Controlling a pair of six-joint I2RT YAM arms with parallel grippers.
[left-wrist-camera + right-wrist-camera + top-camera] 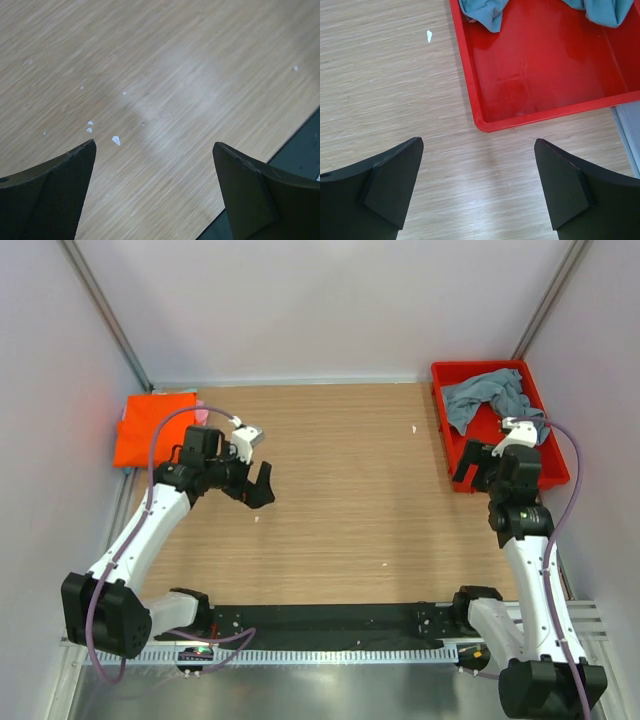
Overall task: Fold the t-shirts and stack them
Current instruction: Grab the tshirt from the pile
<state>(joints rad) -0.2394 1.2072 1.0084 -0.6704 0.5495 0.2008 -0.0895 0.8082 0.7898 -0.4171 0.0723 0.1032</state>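
Shirts, two in plain view. Grey-blue t-shirt [487, 395]: crumpled in the far half of the red bin [455, 455] at the table's far right. Its bulk spreads across the bin's width, and neither its long axis nor its neck direction can be told. Orange t-shirt [150, 427]: folded flat at the far left of the table [340, 490], slightly longer left to right.

Left gripper [258, 487]: arm bent, reaching toward the centre and hovering above the wood, fingers spread wide, holding nothing. Right gripper [474, 468]: forearm raised, poised above the bin's near left corner, fingers spread wide, holding nothing.
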